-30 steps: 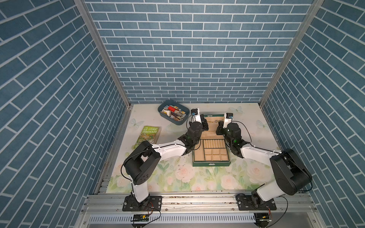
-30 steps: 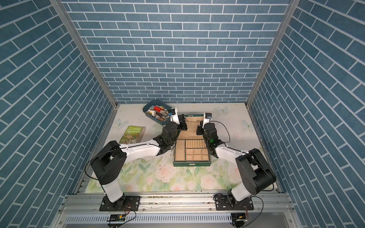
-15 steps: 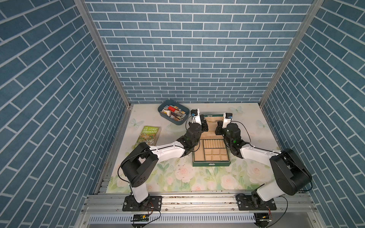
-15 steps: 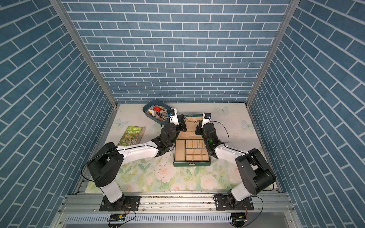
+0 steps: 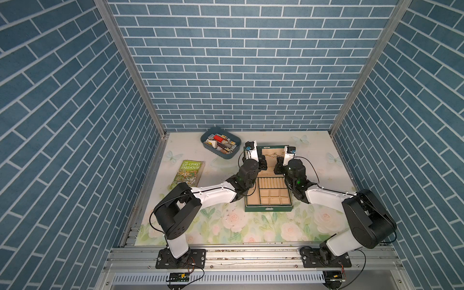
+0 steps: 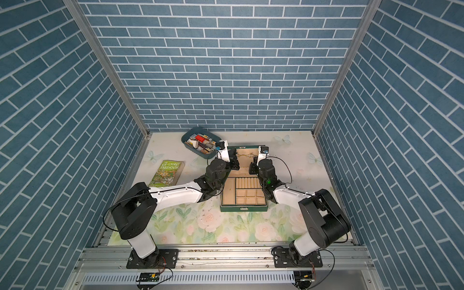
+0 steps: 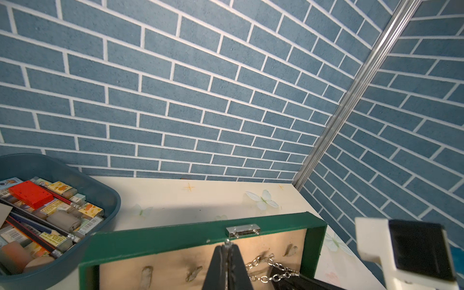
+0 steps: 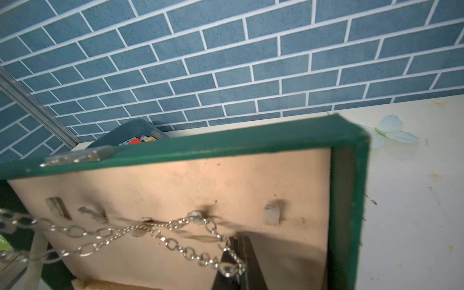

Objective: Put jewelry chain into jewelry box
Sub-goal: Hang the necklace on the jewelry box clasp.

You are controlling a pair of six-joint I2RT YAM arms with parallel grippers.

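The dark green jewelry box (image 5: 268,209) lies open mid-table, its lid (image 7: 175,233) standing up at the back. The jewelry chain (image 8: 175,247) is strung in front of the lid's beige lining, and one link rests on a small hook (image 8: 194,214). My left gripper (image 7: 228,247) is shut on one end of the jewelry chain (image 7: 261,261). My right gripper (image 8: 236,242) is shut on the other end, near its clasp. In both top views the jewelry chain (image 5: 270,156) (image 6: 247,155) spans between the left gripper (image 5: 263,160) and the right gripper (image 5: 278,161), above the box's rear part.
A blue-grey bin (image 5: 221,145) of small items stands behind and left of the box, close to my left wrist. A green book (image 5: 188,173) lies at the left. Brick-pattern walls close in three sides of the floral mat (image 5: 226,221).
My left arm's elbow has shifted slightly. Both grippers stay at the lid with the chain between them.
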